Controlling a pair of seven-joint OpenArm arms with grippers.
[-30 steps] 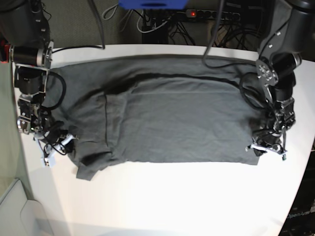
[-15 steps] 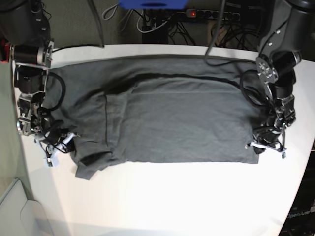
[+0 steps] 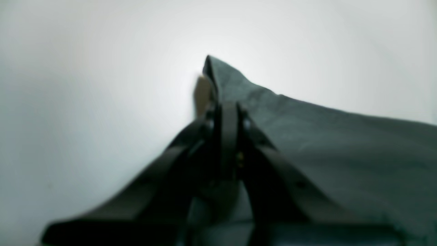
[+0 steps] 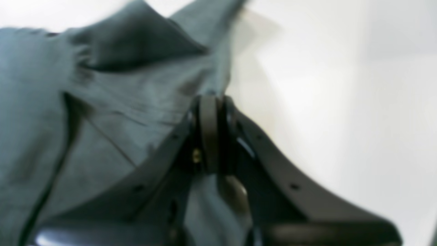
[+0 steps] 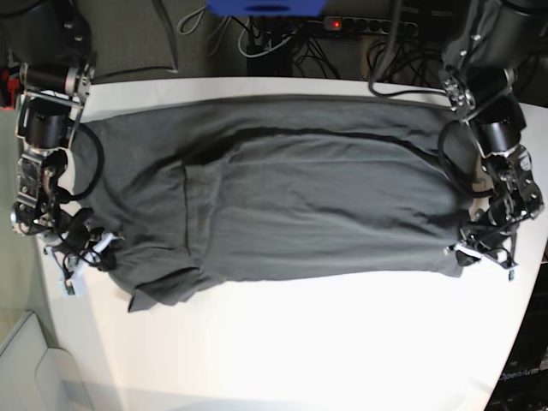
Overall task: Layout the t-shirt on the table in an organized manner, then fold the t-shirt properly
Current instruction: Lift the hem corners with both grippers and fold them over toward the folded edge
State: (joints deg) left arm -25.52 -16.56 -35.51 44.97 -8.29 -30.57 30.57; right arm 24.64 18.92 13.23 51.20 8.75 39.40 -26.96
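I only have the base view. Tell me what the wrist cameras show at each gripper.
Observer: The left wrist view shows the left gripper shut on a corner of the t-shirt, which pokes up past the fingertips.
Operator: Now the other side.
Observer: The right wrist view shows the right gripper shut on the t-shirt's edge, with a fold of cloth bunched up just beyond it.
Operator: Report what lies next to each grip.
Observer: Bare white table shows left of the left gripper, and bare table also lies right of the right one.
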